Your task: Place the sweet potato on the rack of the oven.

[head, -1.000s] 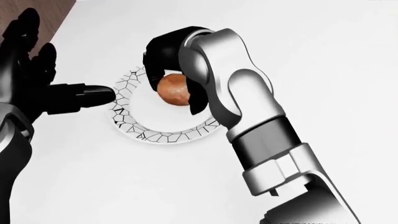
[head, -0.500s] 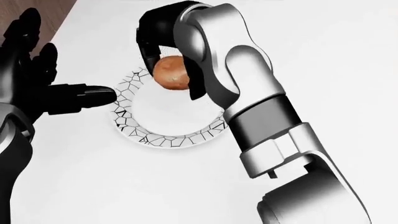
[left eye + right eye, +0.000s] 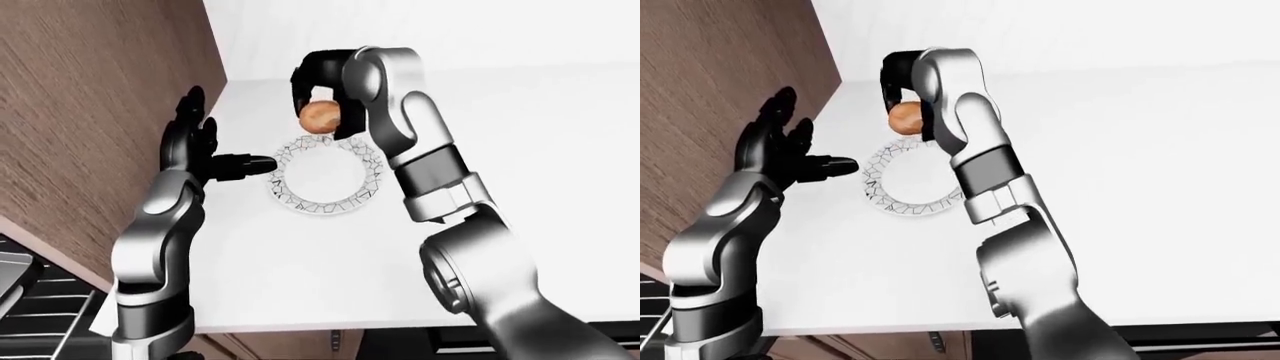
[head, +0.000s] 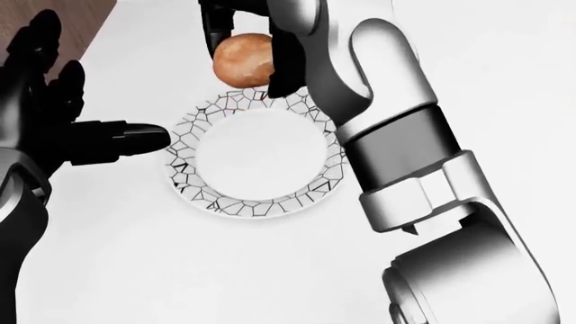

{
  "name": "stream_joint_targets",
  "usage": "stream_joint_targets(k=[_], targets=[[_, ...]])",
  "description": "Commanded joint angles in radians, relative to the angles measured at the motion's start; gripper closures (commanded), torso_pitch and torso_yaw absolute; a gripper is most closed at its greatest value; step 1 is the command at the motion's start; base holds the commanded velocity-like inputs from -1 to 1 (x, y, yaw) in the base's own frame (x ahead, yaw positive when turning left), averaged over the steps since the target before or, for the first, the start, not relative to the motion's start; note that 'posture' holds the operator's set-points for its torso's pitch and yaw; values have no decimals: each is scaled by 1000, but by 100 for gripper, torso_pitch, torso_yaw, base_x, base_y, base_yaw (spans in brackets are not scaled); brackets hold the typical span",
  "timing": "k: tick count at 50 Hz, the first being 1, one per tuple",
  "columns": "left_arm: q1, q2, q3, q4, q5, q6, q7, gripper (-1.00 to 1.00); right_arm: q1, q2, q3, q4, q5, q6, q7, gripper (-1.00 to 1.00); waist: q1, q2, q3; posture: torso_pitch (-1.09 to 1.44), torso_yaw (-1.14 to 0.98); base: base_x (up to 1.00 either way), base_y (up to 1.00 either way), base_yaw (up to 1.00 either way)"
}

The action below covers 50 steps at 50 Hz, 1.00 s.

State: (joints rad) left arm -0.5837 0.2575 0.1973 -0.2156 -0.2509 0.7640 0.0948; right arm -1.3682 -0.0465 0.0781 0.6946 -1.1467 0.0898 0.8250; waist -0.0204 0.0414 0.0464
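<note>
since a second ago the right hand [image 4: 245, 40] has been carrying the sweet potato [image 4: 243, 59] up the head view, off the plate's middle and past its top rim. going left to right in that view: the wood-grain panel [image 3: 90, 120] is running down the left edge, and the left hand [image 4: 54, 128] is hovering beside the plate with its dark fingers spread and one finger pointing straight at the rim, not quite touching it and gripping nothing. the plate [image 4: 194, 189], white with a black crackle border, is lying bare on the white counter [image 4: 504, 81]. over its top edge the right hand is clenching round the sweet potato, dark fingers wrapping both sides, the potato sitting clear of the plate. the right forearm is slanting down to the lower right, wrist bent toward the plate, elbow filling that corner.
</note>
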Motion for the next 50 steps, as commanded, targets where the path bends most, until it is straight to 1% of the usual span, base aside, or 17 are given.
stream_joint_targets(k=[1, 3, 5, 21, 22, 26, 31, 36, 38, 40, 41, 43, 45, 46, 47, 49, 50], targets=[[-30, 11, 9, -38, 1, -28, 2, -100, -35, -8, -10, -47, 1, 19, 5, 100, -1, 5, -30, 0, 0, 0, 0, 0], [-30, 12, 11, -37, 0, -30, 1, -100, -39, -17, -9, -48, -7, 19, -14, 100, 0, 5, -30, 0, 0, 0, 0, 0], [-29, 12, 10, -39, 0, -29, 0, -100, -36, -21, -13, -68, -2, 29, 17, 100, 0, 5, -30, 0, 0, 0, 0, 0], [-29, 11, 8, -40, 3, -31, -3, -100, -20, -57, -20, -113, -18, 38, 46, 100, 0, 3, -29, 0, 0, 0, 0, 0], [-28, 11, 8, -38, 4, -32, -3, -100, -22, -58, -22, -112, -19, 38, 45, 100, 3, 6, -50, 0, 0, -6, 0, 0], [-30, 11, 9, -39, 3, -29, -3, -100, -22, -60, -23, -110, -21, 38, 43, 100, 8, 0, -52, 0, 0, -8, 0, 0], [-28, 10, 9, -38, 3, -30, -2, -100, -19, -63, -22, -119, -25, 40, 53, 100, 9, -4, -43, 0, 0, -9, 0, 0], [-28, 10, 10, -36, 3, -32, -2, -100, -17, -63, -23, -117, -28, 37, 51, 100, 10, 13, -30, 0, 0, -10, 0, 0], [-29, 11, 10, -36, 2, -31, -2, -100, -15, -62, -22, -120, -30, 38, 54, 100, 10, 21, -41, 0, 0, -25, 0, 0], [-29, 11, 9, -34, 2, -32, -2, -100, -21, -62, -24, -122, -30, 40, 59, 100, 10, 23, -56, 0, 0, -30, 0, 0], [-29, 11, 9, -35, 2, -32, -2, -100, -21, -62, -24, -121, -30, 40, 59, 100, 11, 20, -57, 0, 0, -31, 0, 0], [-30, 12, 10, -33, 1, -32, -3, -100, -22, -61, -25, -118, -28, 38, 53, 100, 11, 25, -59, 0, 0, -25, 0, 0], [-30, 12, 10, -32, 1, -32, -3, -100, -16, -58, -24, -116, -27, 37, 49, 100, 10, 21, -63, 0, 0, -12, 0, 0], [-30, 13, 11, -35, 0, -30, -3, -100, -15, -58, -24, -114, -27, 38, 45, 100, 13, 9, -36, 0, 0, 0, 0, 0], [-30, 13, 12, -35, 0, -30, -3, -100, -16, -57, -23, -117, -27, 39, 48, 100, 18, 2, -24, 0, 0, 0, 0, 0], [-29, 14, 12, -34, 0, -31, -3, -100, -14, -58, -24, -116, -27, 40, 46, 100, 24, -23, -12, 0, 0, 0, 0, 0], [-30, 14, 11, -35, -1, -29, -3, -100, -12, -59, -23, -118, -27, 39, 47, 100, 30, -46, -16, 0, 0, 0, 0, 0]])
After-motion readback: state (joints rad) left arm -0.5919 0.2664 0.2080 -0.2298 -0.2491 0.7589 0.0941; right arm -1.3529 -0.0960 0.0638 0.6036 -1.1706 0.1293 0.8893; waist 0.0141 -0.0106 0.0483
